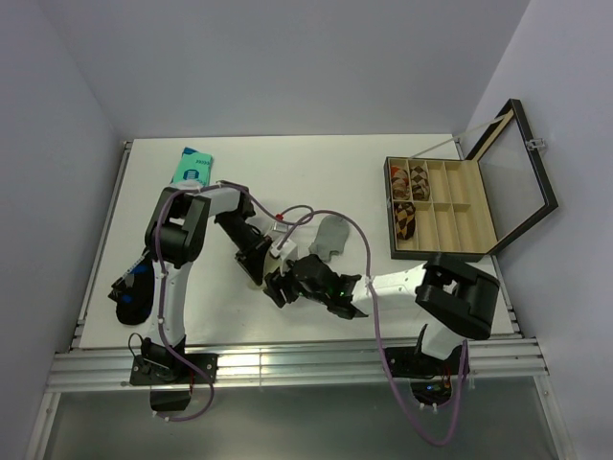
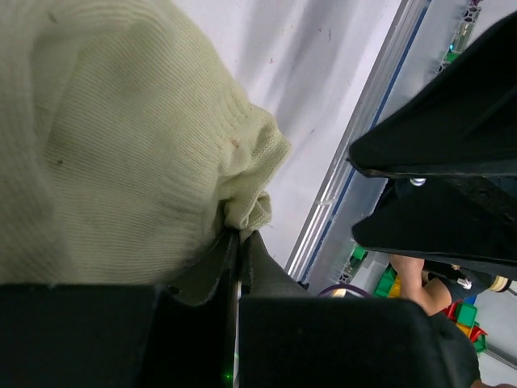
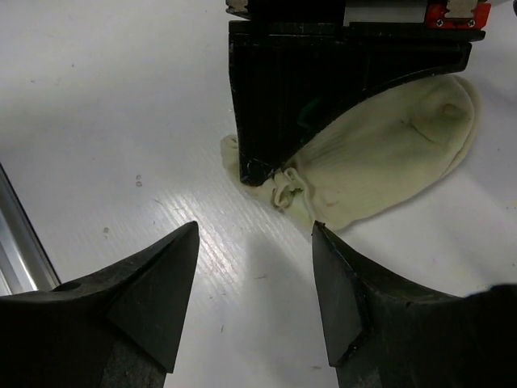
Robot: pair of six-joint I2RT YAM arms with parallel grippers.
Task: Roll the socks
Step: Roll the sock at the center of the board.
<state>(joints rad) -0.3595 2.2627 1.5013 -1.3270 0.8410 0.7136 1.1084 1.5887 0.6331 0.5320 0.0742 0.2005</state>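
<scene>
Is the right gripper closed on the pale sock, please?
No, the right gripper stands open above the table, with the pale sock lying clear ahead of it.

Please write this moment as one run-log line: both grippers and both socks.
left gripper: shut on pale sock edge | right gripper: open, empty, near that sock | grey sock: lying free on table

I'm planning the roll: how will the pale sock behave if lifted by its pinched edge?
Probably floppy: the pale sock bunches where the left gripper pinches its edge, so the rest would likely droop. Likely light: thin knit lying flat. The knit texture probably resists slipping.
</scene>
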